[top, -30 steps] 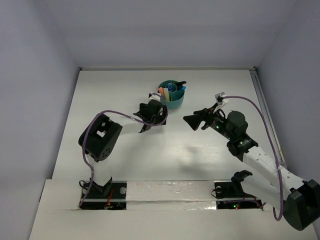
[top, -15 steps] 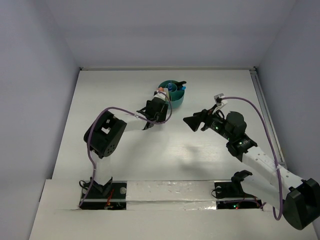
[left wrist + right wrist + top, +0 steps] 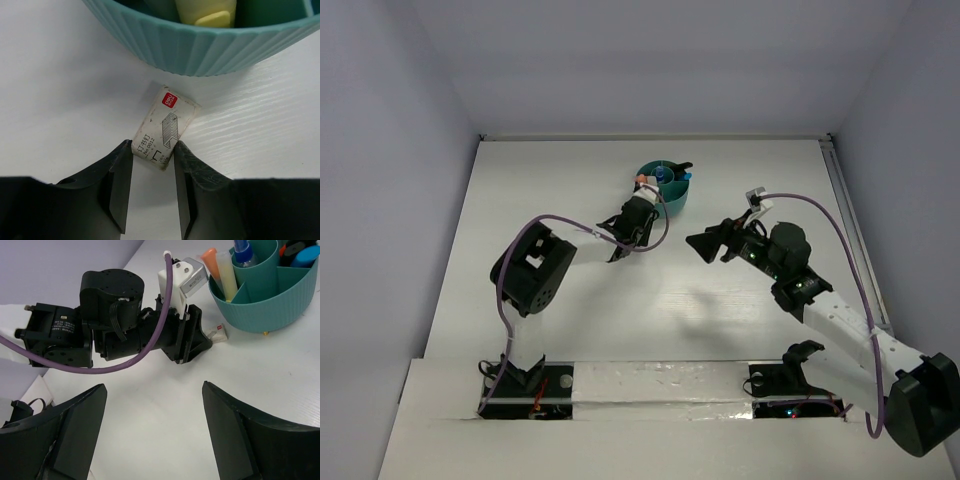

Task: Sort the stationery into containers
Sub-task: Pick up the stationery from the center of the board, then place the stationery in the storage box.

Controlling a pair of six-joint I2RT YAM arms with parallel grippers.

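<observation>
The white staple box (image 3: pixel 165 127) lies flat on the table (image 3: pixel 55 85), just beside the ribbed wall of the teal organizer (image 3: pixel 210 50), which holds a yellow marker (image 3: pixel 207 12) in its outer ring. The left gripper (image 3: pixel 153 152) clamps the box's near end between both fingers. The right gripper (image 3: pixel 155 405) hangs spread wide above the table, well apart from the box.

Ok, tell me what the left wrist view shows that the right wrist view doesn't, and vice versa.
Only the left wrist view: the legible print and staple drawing on the small white cardboard staple box. Only the right wrist view: the blue pen in the centre cell, the orange marker, and the open right end effector. Both: the round teal ribbed plastic organizer, the yellow marker, and the left end effector closed on that box.
</observation>
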